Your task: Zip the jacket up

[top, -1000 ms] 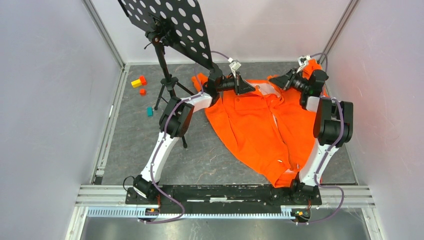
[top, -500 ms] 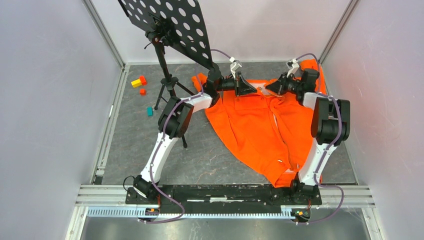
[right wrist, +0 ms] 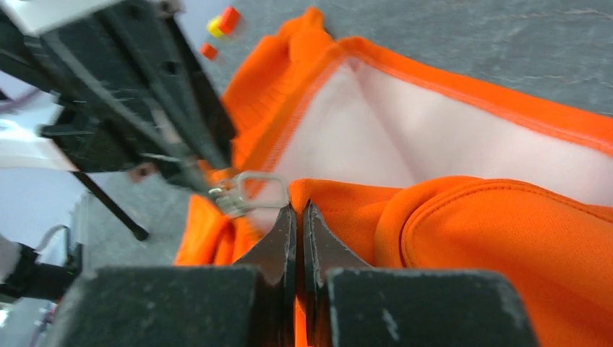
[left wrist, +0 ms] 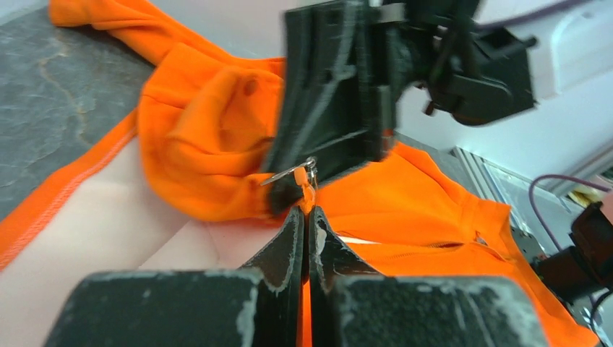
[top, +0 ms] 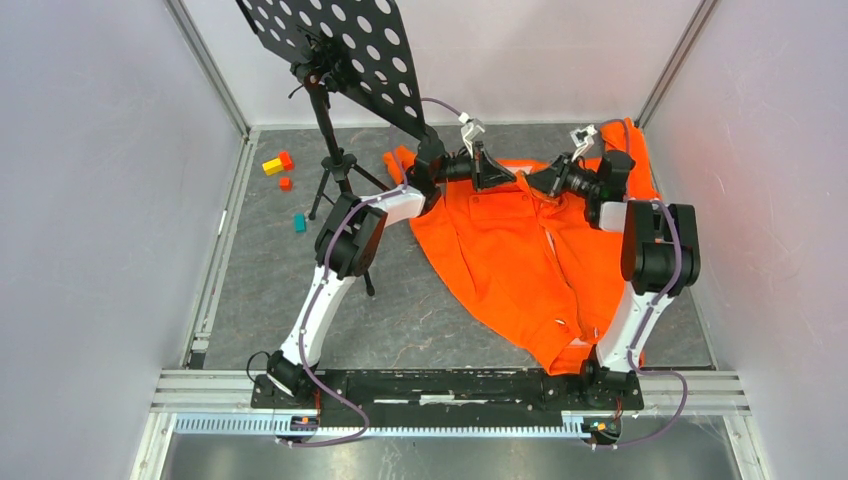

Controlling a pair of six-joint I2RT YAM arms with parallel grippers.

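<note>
orange cloth covers the middle and right of the grey worktop (top: 420, 300): the jacket (top: 520, 250) lies spread there front up, collar toward the back wall, hem toward the arm bases, and one sleeve bunched against the right wall. the left tool (left wrist: 307, 217) is pinched shut on a thin orange edge of the jacket near the collar, with the fabric caught between its pressed fingers. the right tool (right wrist: 298, 213) is closed just as tightly on another orange edge. it faces the left one tip to tip, the two almost touching over the top of the front opening. a small metal zipper pull (right wrist: 242, 189) sits between the tips; which one it touches i cannot tell. pale lining shows inside the collar. well to the left stand a black music stand (top: 325, 115) and a few small coloured blocks (top: 280, 165).
</note>
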